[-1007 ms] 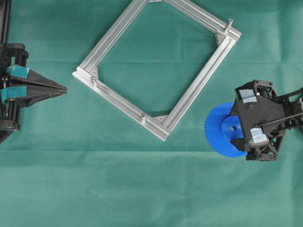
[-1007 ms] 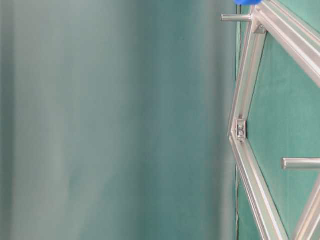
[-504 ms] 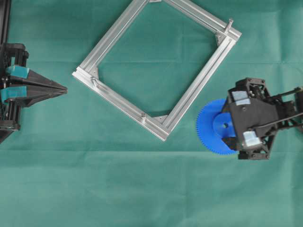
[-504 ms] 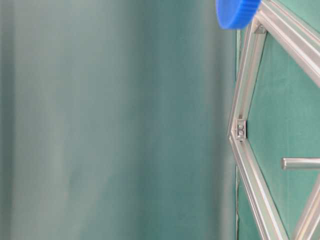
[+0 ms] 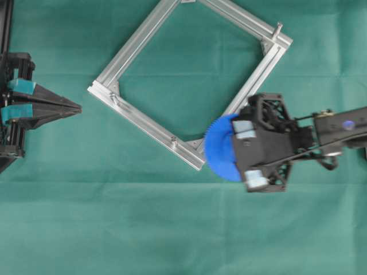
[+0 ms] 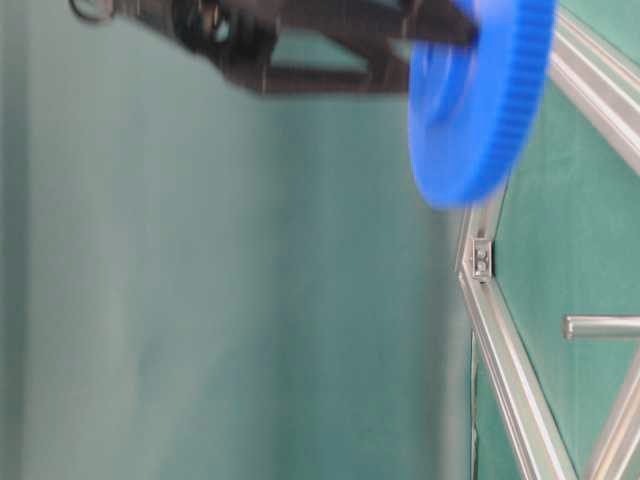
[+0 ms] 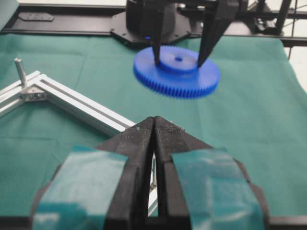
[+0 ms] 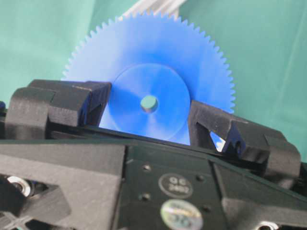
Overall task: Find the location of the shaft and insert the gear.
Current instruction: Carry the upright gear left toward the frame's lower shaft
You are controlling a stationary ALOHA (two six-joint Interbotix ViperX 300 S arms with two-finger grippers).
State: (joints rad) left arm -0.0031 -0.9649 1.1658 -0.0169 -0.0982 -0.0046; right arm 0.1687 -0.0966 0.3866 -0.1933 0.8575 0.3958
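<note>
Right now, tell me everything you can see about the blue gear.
The gear is a flat, round, bright blue disc, plastic by its look, with fine teeth around its rim, a raised round hub and a small centre hole. The right claw grips it by the hub, one finger on each side. It hangs level above the green cloth, clear of it, and from overhead its edge overlaps the near corner of the aluminium frame. Nothing else touches it.

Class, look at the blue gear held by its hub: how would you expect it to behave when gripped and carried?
The gear probably stays stiff: it hangs flat and unbent between the right gripper fingers. It looks like light plastic, held only at the raised hub. The smooth round hub might slip or twist in the pinch.
</note>
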